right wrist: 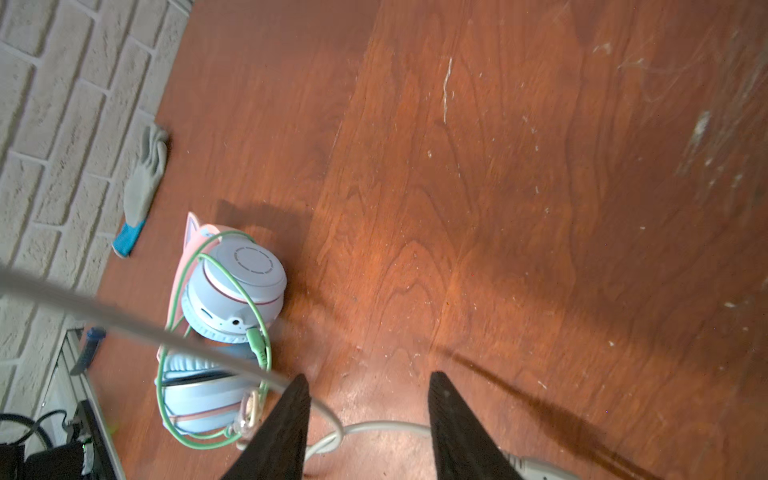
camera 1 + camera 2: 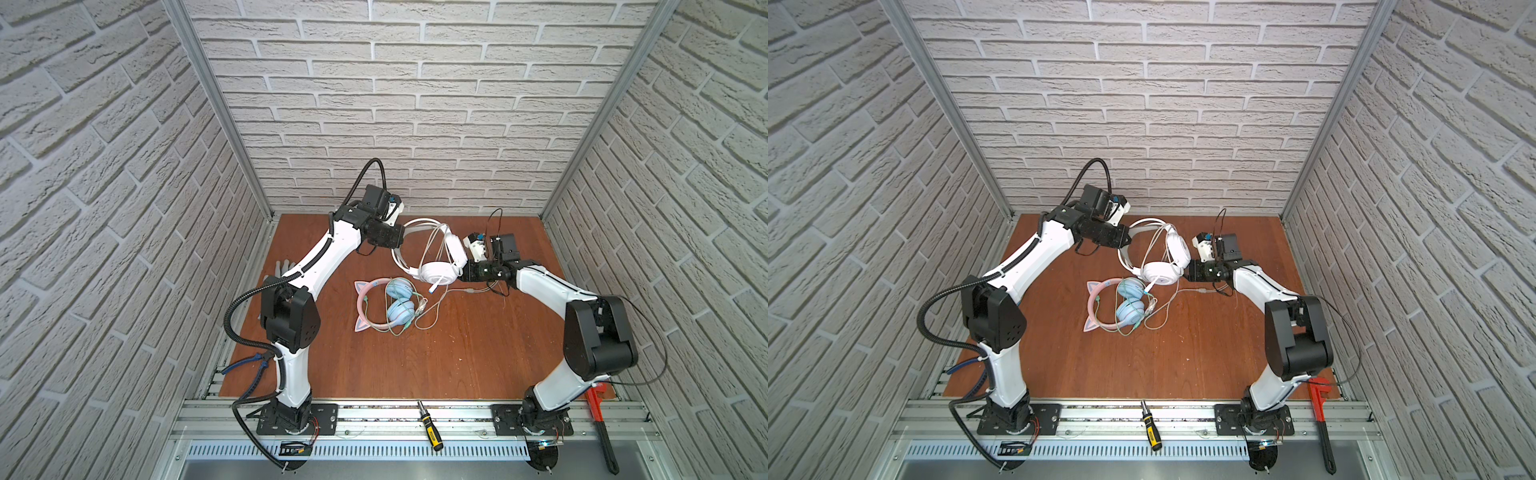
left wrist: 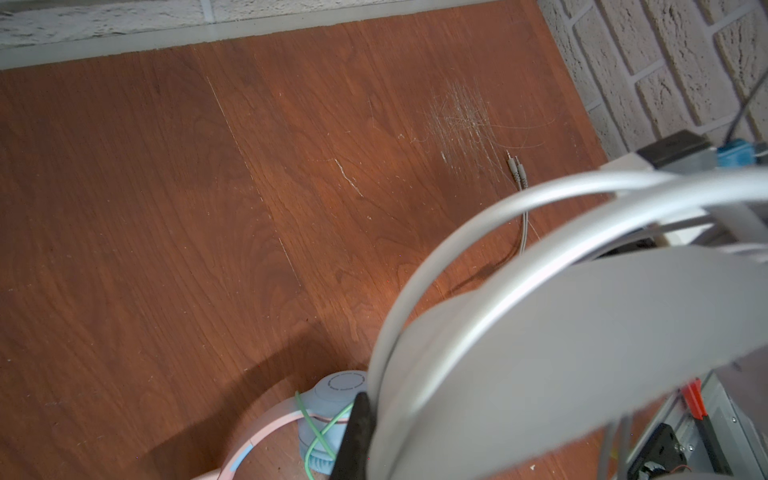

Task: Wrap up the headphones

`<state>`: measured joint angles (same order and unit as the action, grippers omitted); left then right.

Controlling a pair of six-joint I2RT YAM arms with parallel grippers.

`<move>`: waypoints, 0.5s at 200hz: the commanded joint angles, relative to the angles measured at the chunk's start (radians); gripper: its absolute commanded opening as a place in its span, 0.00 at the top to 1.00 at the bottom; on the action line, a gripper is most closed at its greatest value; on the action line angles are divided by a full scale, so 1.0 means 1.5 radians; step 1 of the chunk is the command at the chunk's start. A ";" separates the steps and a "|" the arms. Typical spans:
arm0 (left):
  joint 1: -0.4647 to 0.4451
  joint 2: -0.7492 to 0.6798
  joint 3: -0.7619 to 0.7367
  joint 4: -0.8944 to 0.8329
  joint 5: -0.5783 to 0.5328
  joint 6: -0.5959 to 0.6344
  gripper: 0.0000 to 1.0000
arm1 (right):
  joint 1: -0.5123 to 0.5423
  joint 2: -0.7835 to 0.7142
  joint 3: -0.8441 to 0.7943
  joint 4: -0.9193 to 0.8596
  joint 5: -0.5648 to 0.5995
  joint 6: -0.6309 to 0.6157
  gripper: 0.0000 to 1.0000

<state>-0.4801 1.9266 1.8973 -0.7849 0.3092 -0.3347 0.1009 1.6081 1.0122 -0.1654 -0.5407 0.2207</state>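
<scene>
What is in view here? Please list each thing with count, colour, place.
white headphones: 1, white, back middle
cat-ear headphones: 1, pink band, blue cups, green cable, table middle
glove: 1, grey, blue cuff, left edge
pliers: 1, blue handles, front left
screwdriver: 1, black-yellow, front rail
pipe wrench: 1, red, front right
table: 1, brown wood
left hand: 1, black, shut on white headphones' band
right hand: 1, black, open, beside white headphones
</scene>
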 commanded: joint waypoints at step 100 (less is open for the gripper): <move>0.012 -0.030 -0.003 0.067 0.058 -0.044 1.00 | 0.047 -0.007 -0.129 0.345 0.031 0.158 0.44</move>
<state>-0.4698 1.9266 1.8908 -0.7620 0.3416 -0.3676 0.1547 1.5261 0.7742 0.2153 -0.5076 0.3981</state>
